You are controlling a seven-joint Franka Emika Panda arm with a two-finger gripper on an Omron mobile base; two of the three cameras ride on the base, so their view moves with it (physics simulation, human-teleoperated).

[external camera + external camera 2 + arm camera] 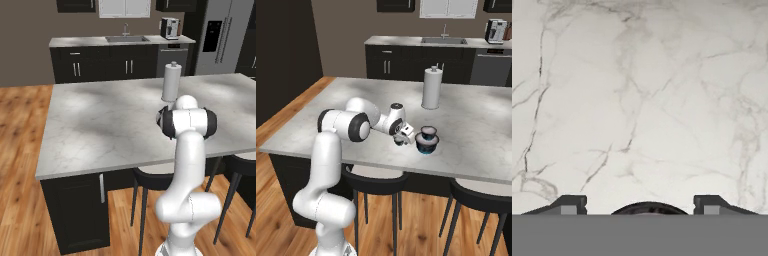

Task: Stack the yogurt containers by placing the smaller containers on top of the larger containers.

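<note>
Near the marble island's [476,125] front edge, a mid-sized yogurt tub [428,133] sits stacked on the widest tub [426,145]. Just left, the gripper [403,138] hangs low, fingers [571,204] spread, flanking a dark rim without gripping. A paper-towel roll [431,89] stands beyond.

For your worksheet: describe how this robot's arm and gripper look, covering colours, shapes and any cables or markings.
The arm is glossy white, built of rounded tubular segments joined by dark, nearly black bands at the joints. Its wrist ends in a small white block with dark trim. The gripper has two small dark finger tips with paler grey inner faces. No loose cables or printed markings are visible.
</note>
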